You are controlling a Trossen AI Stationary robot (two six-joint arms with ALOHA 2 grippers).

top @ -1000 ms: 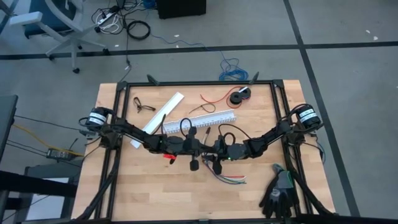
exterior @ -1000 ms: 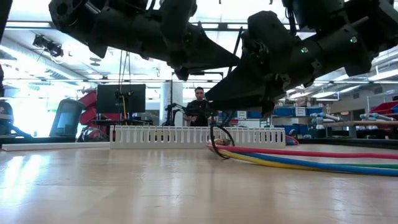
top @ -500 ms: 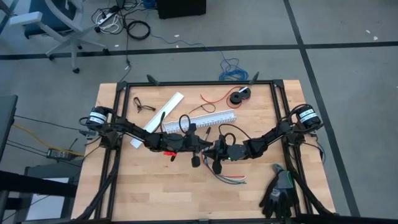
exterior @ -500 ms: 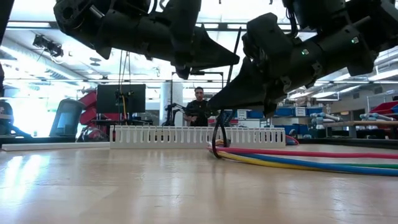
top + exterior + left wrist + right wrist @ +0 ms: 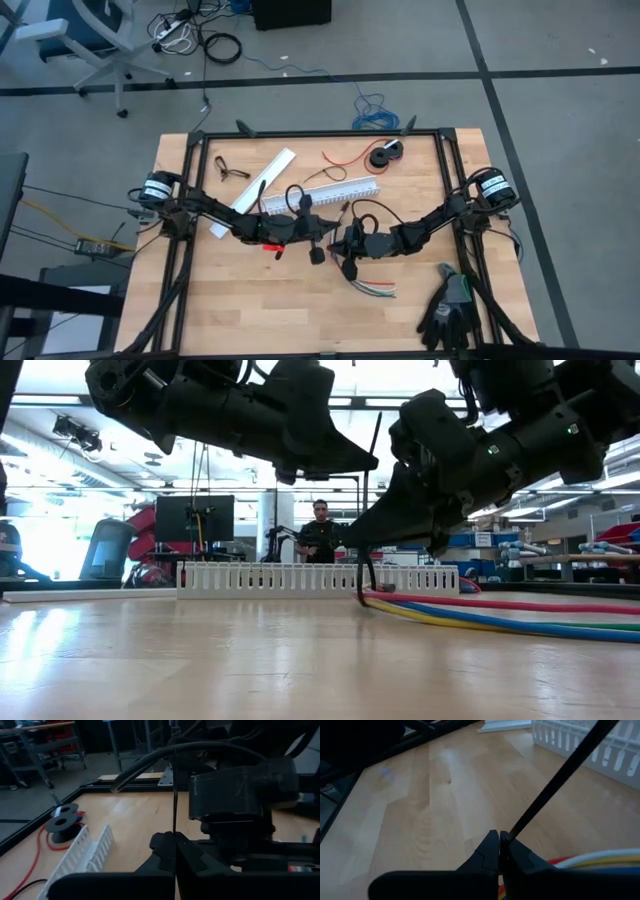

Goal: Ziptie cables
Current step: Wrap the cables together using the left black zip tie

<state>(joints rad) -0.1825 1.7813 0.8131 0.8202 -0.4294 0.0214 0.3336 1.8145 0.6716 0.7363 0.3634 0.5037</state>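
The cables [image 5: 500,618] are red, yellow and blue wires lying on the table; they also show beside my right fingers [image 5: 600,858]. A black zip tie [image 5: 365,575] loops down around them near mid-table. Its thin tail [image 5: 174,795] stands up. My left gripper [image 5: 175,851] is shut on that tail, above the table [image 5: 372,460]. Just below and right of it, my right gripper [image 5: 500,845] is shut on the black strip [image 5: 560,775], close over the cables [image 5: 372,288]. The two grippers' tips are close but apart, the left one higher. My left gripper pinches the zip tie's thin tail [image 5: 174,827] between its two fingertips, coming in about level from the table's left. The tail rises straight up from the fingers, clear of the table. My right gripper pinches the black strip [image 5: 512,831] between its two fingertips, slanting down from the table's right. The strip runs away from the fingers on a slant, and the cables lie on the table right by the fingers.
A white slotted duct [image 5: 325,192] lies just beyond the grippers, with a flat white strip [image 5: 255,190] to its left. A black spool with red wire [image 5: 385,155] sits at the far edge. Black gloves [image 5: 450,310] lie near right. A person [image 5: 320,535] stands in the room beyond.
My right gripper has shut on the black strip without shifting. My left gripper has edged toward the table's far side and turned a little, and the tail it holds now stands more upright. The loop at the cables has slid slightly to the right.
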